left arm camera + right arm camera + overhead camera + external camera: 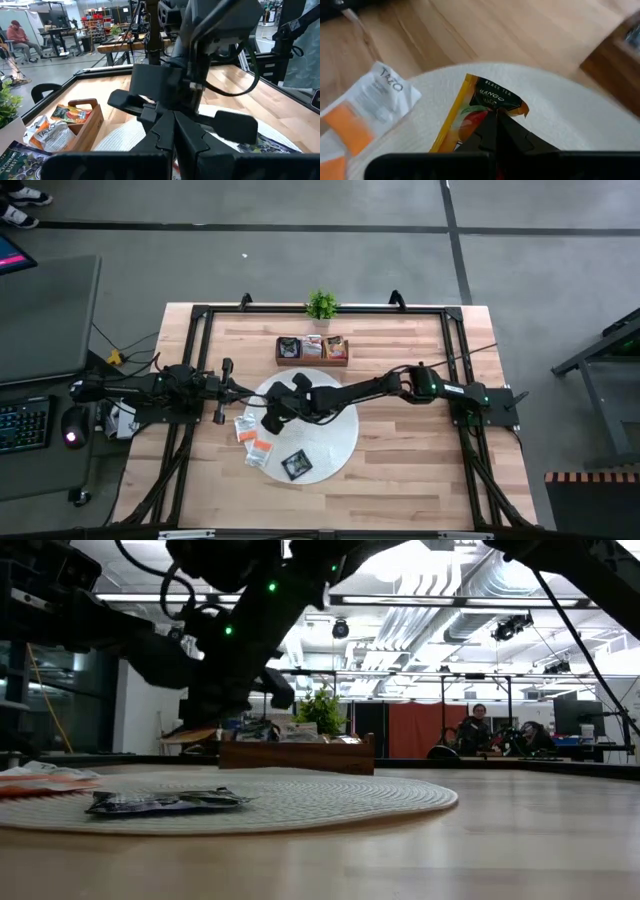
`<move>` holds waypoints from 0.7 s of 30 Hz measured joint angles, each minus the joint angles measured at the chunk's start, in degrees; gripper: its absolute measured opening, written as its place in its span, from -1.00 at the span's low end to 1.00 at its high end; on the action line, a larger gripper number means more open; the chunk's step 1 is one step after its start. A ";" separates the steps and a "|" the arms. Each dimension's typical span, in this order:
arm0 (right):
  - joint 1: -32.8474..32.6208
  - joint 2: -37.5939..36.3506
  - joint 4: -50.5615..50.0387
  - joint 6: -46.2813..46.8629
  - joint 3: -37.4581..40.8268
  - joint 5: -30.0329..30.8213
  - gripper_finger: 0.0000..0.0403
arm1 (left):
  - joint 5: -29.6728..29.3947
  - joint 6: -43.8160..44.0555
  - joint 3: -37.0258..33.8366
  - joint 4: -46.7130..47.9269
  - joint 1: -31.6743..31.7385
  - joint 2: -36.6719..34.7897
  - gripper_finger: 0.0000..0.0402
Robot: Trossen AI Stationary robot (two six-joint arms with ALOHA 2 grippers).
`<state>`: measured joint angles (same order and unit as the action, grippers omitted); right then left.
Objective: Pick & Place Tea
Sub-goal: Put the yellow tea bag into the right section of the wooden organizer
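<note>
My right end effector [492, 131] is clamped on an orange mango sachet [475, 112] above the round mat [340, 442]. The wooden tray [312, 360] already holds some tea; several sachets [262, 450] remain around the mat. My left end effector [222, 390], closed and empty, waits beside it.

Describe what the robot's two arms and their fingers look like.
Both arms are dark, nearly black, built of jointed segments. The right arm shows small green lights, and black cables run along both. The right gripper has matte black, angular fingers tapering to a point.
</note>
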<state>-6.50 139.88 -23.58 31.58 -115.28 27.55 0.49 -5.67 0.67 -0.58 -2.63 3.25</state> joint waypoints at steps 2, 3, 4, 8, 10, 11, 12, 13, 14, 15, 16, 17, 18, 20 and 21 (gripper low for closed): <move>-0.06 -0.74 -3.70 2.35 -0.05 -0.63 -1.00 | 0.02 -0.02 0.00 0.04 0.00 0.00 -1.00; -0.07 -0.95 -5.50 3.51 -0.05 -0.55 -1.00 | 0.00 -0.02 0.00 0.00 0.00 0.00 -1.00; -0.04 -1.38 -7.01 4.75 -0.03 -1.10 -1.00 | 0.01 0.00 0.00 0.00 0.00 -0.02 -1.00; 0.22 -3.26 -12.78 10.18 -0.03 -3.53 -1.00 | 0.01 -0.01 0.00 0.00 0.00 0.00 -1.00; 0.43 -4.32 -15.64 11.88 -0.05 -4.06 -1.00 | 0.02 0.00 0.00 0.00 0.00 0.00 -1.00; 0.48 -4.81 -17.53 12.37 -0.05 -3.93 -1.00 | 0.00 -0.02 0.00 0.00 0.00 0.00 -1.00; 0.64 -5.34 -19.58 12.99 -0.05 -3.73 -1.00 | 0.01 0.00 0.00 0.00 0.01 0.00 -1.00; 0.78 -5.86 -21.80 13.43 -0.05 -3.26 -1.00 | 0.02 0.00 0.00 0.00 0.00 0.00 -1.00; 0.92 -6.45 -24.19 13.54 -0.05 -2.60 -1.00 | 0.02 -0.01 0.00 0.00 0.00 0.00 -1.00; 1.12 -7.14 -26.83 13.53 -0.05 -1.97 -1.00 | 0.02 -0.01 0.00 0.00 0.00 0.00 -1.00; 1.27 -7.75 -29.13 13.47 -0.05 -1.00 -1.00 | 0.02 0.00 0.00 0.00 0.00 0.00 -1.00; 1.47 -8.44 -30.91 13.48 -0.05 -0.20 -1.00 | 0.02 -0.02 0.00 0.00 0.00 0.00 -1.00; 1.63 -9.13 -32.30 13.46 -0.05 0.43 -1.00 | 0.02 0.00 0.00 0.00 0.00 0.00 -1.00; 1.98 -10.74 -33.69 13.52 0.54 1.32 -1.00 | 0.00 -0.01 0.00 0.00 0.00 0.00 -1.00; 2.13 -12.07 -33.25 13.77 1.90 1.47 -1.00 | 0.01 0.00 0.00 0.00 0.00 0.00 -1.00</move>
<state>-4.37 127.81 -56.83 45.35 -113.38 29.02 0.50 -5.67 0.67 -0.58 -2.63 3.25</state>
